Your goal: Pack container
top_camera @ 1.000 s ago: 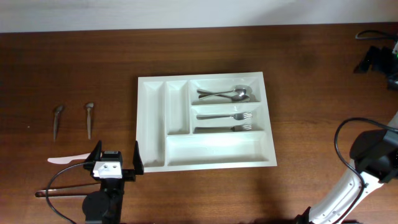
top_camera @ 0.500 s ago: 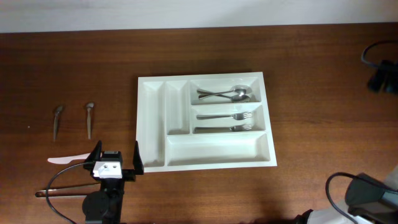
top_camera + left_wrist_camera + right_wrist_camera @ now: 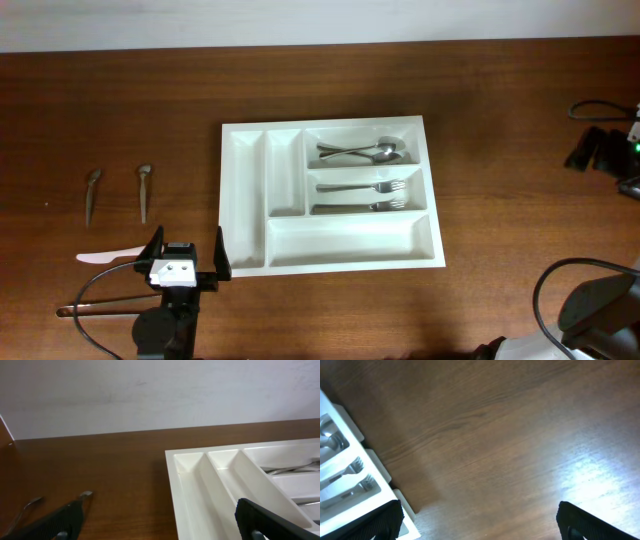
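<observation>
The container is a white cutlery tray lying mid-table. Its top right compartment holds two spoons, and two forks lie in the compartments below. The two narrow compartments and the long front one hold nothing. My left gripper stands open off the tray's front left corner, with nothing between its fingers. The left wrist view shows the container ahead on the right. My right gripper hangs open over bare wood right of the container. The right arm's dark end sits at the right edge.
Left of the tray lie two small metal utensils. A white plastic knife lies beside the left gripper, and a long thin utensil near the front edge. A black cable loops at front right.
The right arm's end has swung along the right edge, from the far corner toward the front. The left arm and all cutlery have stayed put.
</observation>
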Robot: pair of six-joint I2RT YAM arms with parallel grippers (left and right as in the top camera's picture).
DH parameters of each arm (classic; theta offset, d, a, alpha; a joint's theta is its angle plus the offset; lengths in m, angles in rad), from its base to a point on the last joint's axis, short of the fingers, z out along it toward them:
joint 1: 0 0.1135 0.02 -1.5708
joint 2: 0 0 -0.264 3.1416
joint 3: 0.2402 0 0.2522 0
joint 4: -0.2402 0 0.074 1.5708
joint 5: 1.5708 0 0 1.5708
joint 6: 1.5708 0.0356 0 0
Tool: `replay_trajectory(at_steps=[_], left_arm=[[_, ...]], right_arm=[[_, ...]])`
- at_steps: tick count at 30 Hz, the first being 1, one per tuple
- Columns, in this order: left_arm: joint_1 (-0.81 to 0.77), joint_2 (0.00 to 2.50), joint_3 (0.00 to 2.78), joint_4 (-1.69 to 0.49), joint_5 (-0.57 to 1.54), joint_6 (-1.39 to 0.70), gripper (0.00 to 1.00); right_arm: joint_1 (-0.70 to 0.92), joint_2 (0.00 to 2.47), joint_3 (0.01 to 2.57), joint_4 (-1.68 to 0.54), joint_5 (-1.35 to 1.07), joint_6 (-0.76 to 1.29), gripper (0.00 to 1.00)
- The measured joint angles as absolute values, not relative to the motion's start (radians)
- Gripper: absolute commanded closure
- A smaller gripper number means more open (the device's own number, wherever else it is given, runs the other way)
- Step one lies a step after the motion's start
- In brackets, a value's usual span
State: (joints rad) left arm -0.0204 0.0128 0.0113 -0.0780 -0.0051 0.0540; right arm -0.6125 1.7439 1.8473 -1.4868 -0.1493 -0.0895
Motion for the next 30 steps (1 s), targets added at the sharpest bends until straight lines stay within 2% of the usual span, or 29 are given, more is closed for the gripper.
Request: replay_trajectory(at_steps=[10, 30], left_arm=[[-0.02, 0.013, 0.011, -0.078, -0.005, 0.054, 0.01], [-0.02, 0.013, 0.011, -0.078, -0.018, 0.054, 0.01]], right_arm=[[-0.782, 1.744, 1.847, -1.452, -0.16, -0.062, 0.01], [-0.782, 1.788, 1.684, -1.324, -0.068, -0.051, 0.01]])
